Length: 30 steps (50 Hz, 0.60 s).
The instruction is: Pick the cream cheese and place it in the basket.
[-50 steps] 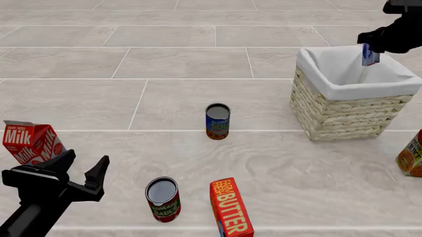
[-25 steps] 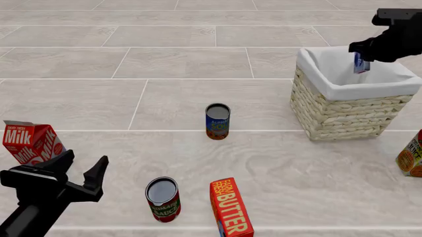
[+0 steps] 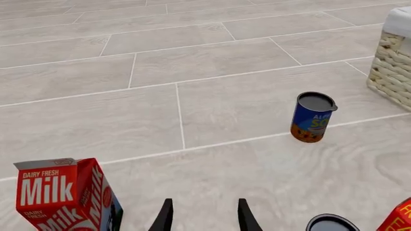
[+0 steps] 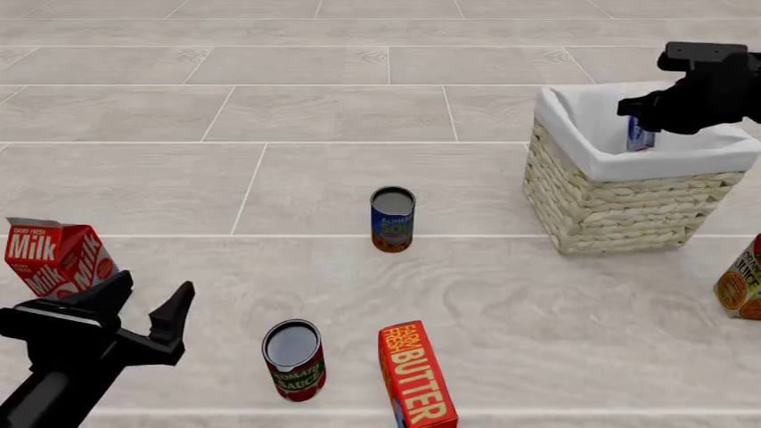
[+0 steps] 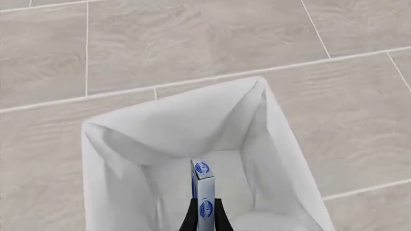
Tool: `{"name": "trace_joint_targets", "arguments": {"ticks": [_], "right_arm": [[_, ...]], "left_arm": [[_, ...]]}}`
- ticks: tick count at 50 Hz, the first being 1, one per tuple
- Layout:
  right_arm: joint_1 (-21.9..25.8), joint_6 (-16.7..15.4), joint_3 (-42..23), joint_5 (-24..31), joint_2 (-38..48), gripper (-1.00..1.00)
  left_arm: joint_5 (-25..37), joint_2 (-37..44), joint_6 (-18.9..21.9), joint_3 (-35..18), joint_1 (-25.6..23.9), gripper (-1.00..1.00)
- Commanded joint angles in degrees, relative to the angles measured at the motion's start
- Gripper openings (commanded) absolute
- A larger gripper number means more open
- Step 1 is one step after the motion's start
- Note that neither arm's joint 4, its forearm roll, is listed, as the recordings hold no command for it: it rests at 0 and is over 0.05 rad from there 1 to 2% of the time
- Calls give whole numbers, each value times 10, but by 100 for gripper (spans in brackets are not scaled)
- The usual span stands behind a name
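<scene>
The basket [image 4: 618, 201] stands at the right, woven tan with a white liner [image 4: 583, 120]. My right gripper [image 4: 643, 120] is shut on the cream cheese [image 4: 640, 135], a small pale-blue box held on edge, hanging down inside the basket's mouth. In the right wrist view the cream cheese [image 5: 202, 192] sits between my fingers [image 5: 190, 217] above the white-lined basket [image 5: 167, 130]. My left gripper [image 4: 149, 312] is open and empty at the near left, beside the milk carton; its fingertips [image 3: 165, 216] show in the left wrist view.
A red milk carton [image 4: 53, 257] [image 3: 64, 195] stands at the near left. A blue soup can [image 4: 391, 218] [image 3: 313, 117] stands mid-floor. A red tomato sauce can [image 4: 294, 359] and a red-orange butter box [image 4: 416, 374] are near front. An orange carton [image 4: 743, 281] is at the right edge.
My right gripper has moved left and down with the cream cheese, lowering it into the basket's mouth. The left arm has stayed still.
</scene>
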Motion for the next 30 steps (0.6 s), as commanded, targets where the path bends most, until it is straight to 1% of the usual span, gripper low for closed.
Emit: {"name": "trace_joint_targets", "arguments": {"ticks": [1,2,3,19,22,26,27,28,29,30], "right_arm": [[1,10,2,-5,-10,-100],[0,11,1,-4,-11,-100],[-2,12,0,-4,-12,100],[-3,13,-7,6,-25,100],[-3,13,1,3,-33,100],[2,16,23,-6,-53,100],[10,20,34,-10,-67,100],[10,38,44,-22,-86,100],[10,38,45,-22,-87,100],[9,30,51,-24,-97,100]], "left_arm": [[4,-4,0,0,0,100],[3,-3,0,0,0,100],[4,-4,0,0,0,100],[-31,30,-1,0,-1,100],[-53,52,-1,0,-2,100],[-60,59,-1,0,-2,100],[-57,55,-1,0,-2,100],[-56,55,-1,0,-2,100],[-52,51,-2,0,-2,100],[-47,44,-2,0,-2,100]]}}
